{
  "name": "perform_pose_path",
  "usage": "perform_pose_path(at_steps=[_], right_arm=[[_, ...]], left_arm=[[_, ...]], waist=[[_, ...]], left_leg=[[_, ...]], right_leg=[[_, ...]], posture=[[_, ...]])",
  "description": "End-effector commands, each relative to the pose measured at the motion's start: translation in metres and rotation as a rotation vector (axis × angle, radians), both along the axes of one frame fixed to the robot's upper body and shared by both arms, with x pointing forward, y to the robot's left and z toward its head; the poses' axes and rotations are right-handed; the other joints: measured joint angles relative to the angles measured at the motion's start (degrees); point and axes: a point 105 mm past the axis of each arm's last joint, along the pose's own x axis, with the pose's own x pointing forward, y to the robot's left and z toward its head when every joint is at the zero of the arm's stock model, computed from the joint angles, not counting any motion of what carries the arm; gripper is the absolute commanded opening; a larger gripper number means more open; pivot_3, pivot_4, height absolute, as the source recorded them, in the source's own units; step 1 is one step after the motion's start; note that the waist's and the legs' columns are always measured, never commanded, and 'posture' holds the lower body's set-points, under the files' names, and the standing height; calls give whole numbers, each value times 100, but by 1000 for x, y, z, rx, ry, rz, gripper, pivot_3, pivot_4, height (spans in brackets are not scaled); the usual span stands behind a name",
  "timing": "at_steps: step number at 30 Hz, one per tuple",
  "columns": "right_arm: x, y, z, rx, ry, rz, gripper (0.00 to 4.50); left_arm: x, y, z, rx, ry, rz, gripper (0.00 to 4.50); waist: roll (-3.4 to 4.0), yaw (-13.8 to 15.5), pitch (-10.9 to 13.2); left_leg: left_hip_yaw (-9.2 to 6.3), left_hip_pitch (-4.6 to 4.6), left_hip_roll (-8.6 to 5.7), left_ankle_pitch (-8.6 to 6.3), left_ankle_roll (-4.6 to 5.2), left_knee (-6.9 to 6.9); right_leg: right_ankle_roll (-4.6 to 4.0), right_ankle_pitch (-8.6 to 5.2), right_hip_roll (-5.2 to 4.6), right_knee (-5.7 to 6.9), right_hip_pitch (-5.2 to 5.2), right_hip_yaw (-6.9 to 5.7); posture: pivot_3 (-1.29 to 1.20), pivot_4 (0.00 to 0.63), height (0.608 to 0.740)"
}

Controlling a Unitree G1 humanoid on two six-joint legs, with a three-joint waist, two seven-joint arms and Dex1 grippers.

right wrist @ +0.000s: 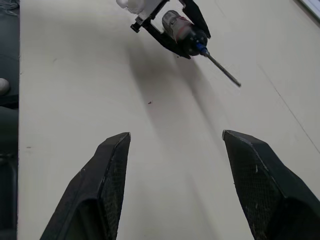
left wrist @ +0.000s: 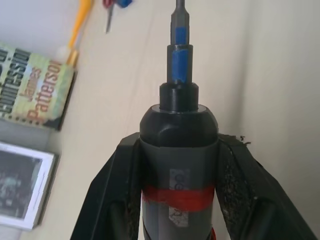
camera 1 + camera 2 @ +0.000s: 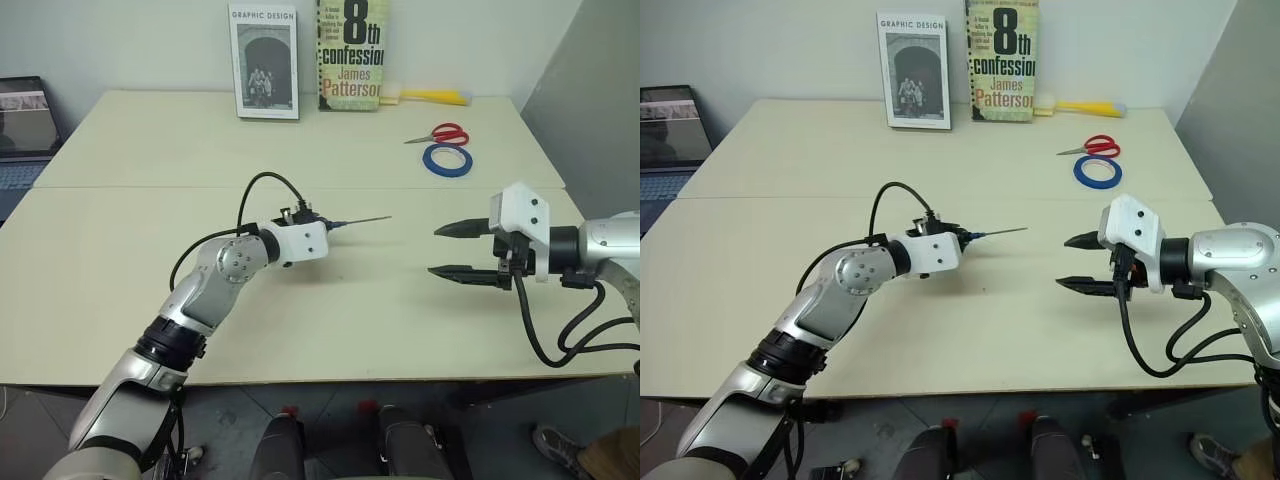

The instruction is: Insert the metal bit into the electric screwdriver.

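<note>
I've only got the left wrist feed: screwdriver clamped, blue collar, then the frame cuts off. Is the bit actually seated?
Observer: Yes. In the head view the metal bit sticks straight out of the electric screwdriver held by the left gripper.
Operator: Where's the right arm?
Observer: The right gripper hangs over the table, apart from the bit's tip, fingers spread and nothing between them.
Operator: Is the bit touching the table?
Observer: Looks not. In the right wrist view it casts a shadow set apart from it.
</note>
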Motion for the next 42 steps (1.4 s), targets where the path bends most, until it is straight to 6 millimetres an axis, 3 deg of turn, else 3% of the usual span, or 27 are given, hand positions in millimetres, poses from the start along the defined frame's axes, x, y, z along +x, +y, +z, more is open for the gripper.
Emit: perform_pose_path(at_steps=[1, 10, 12, 19, 23, 25, 32, 34, 35, 37, 41, 42], right_arm=[[-2, -5, 11, -35, -89, -13, 3080], [-1, -9, 9, -47, -100, -29, 3080], [0, -9, 9, -47, -101, -30, 3080], [1, -11, 7, -57, -100, -34, 3080], [2, -14, 6, -60, -96, -40, 3080], [3, -16, 6, -60, -97, -48, 3080], [3, -28, 4, -48, -106, -95, 3080], [3, -37, 2, -38, -102, -129, 3080], [1, -43, 3, -24, -84, -145, 3080], [-6, -50, 5, -2, -53, -156, 3545], [-18, -54, 14, 16, -23, -131, 4478], [-20, -55, 16, 15, -16, -123, 4478]], left_arm=[[1, -16, -7, 33, 13, -35, 1642], [3, -25, -38, 119, 172, -44, 1641], [2, -26, -41, 116, 191, -44, 2348], [-4, -24, -42, 55, 258, -45, 3634], [-11, -15, -21, -71, 306, -31, 4437], [-15, -8, -8, -128, 323, -18, 4484], [-32, 43, 41, -348, 417, 59, 4484], [-39, 68, 49, -380, 449, 104, 4484], [-42, 91, 54, -379, 436, 157, 4484], [-52, 124, 63, -374, 445, 214, 4500], [-73, 152, 69, -310, 502, 243, 4500], [-76, 157, 71, -293, 514, 249, 4500]], waist=[[0, 23, 0], [7, 47, -5], [9, 47, -6], [9, 47, -9], [9, 45, -9], [9, 43, -8], [6, 38, -7], [6, 33, -7], [6, 29, -7], [6, 7, -6], [5, 19, -5], [5, 21, -5]], left_leg=[[0, 1, 0, 0, 0, 1], [0, 5, -1, 0, 0, 7], [0, 6, -1, 0, 0, 7], [-4, 9, 0, 0, 0, 13], [-3, 9, 0, 0, 0, 15], [-4, 9, 0, 0, 0, 14], [-5, 9, 1, 1, 1, 17], [-4, 9, 1, 0, 1, 17], [-4, 9, 2, 0, 1, 17], [-3, 9, 4, 0, 1, 14], [-3, 11, 6, 0, 1, 18], [-3, 10, 6, 0, 1, 20]], right_leg=[[1, 1, 0, 2, 0, 1], [11, 7, 0, 5, 7, 0], [12, 7, 0, 5, 7, 1], [16, 10, 1, 13, 11, -1], [17, 11, 1, 15, 11, 0], [16, 10, 1, 16, 10, -1], [16, 11, 2, 22, 9, -2], [17, 11, 2, 21, 9, -2], [16, 11, 2, 21, 9, -2], [14, 9, 2, 22, 6, -2], [2, 2, 1, 24, 9, -4], [-11, -4, 1, 21, 9, -4]], posture=[[0, 150, 740], [0, 150, 740], [0, 150, 740], [0, 150, 740], [0, 150, 740], [0, 150, 740], [0, 150, 740], [0, 150, 740], [0, 150, 740], [0, 150, 740], [0, 150, 740], [0, 150, 740]])
